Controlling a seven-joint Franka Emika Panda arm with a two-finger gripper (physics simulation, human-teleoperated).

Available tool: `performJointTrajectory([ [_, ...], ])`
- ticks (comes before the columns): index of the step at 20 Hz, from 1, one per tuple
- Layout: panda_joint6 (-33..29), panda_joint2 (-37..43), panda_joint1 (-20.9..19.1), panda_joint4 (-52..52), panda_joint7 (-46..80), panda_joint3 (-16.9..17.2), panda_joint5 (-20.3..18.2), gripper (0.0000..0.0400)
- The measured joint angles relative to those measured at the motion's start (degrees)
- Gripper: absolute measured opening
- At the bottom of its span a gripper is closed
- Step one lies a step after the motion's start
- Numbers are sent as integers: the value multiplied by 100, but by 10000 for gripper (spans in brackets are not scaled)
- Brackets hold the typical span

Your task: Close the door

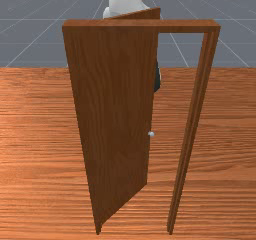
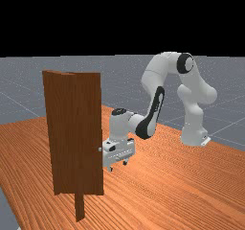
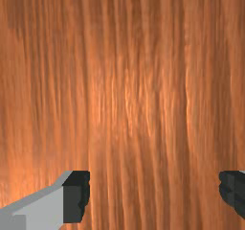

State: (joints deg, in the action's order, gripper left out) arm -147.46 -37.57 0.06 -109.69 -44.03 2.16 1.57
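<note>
A brown wooden door (image 1: pixel 115 114) stands ajar in its frame (image 1: pixel 192 119), swung back toward the arm, with a small pale knob (image 1: pixel 151 134) by its free edge. In the far view the door (image 2: pixel 76 133) rises at the left, its knob (image 2: pixel 100 149) at the edge facing the arm. My gripper (image 2: pixel 118 166) hangs just right of that edge in the far view, low above the table. In the wrist view my gripper (image 3: pixel 154 190) is open, its two dark fingertips wide apart with bare wood below. Most of the hand is behind the door in the front view.
The orange-brown table (image 2: pixel 167 190) spreads under the arm and door. In the front view the frame's top beam (image 1: pixel 140 26) spans above the doorway, and the frame's other post stands at the right. The arm's base (image 2: pixel 194 133) is at the far view's right.
</note>
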Motion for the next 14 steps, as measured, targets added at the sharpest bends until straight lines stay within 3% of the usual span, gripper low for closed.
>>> performJointTrajectory([
  [6,-213,38,9,-113,26,10,1,400],
  [7,-964,37,11,-310,48,20,2,400],
  [9,-1687,-110,-188,-287,-105,-131,-1,400],
  [10,-38,-197,55,297,825,245,-278,400],
  [14,2,-288,-548,474,23,214,-282,400],
])
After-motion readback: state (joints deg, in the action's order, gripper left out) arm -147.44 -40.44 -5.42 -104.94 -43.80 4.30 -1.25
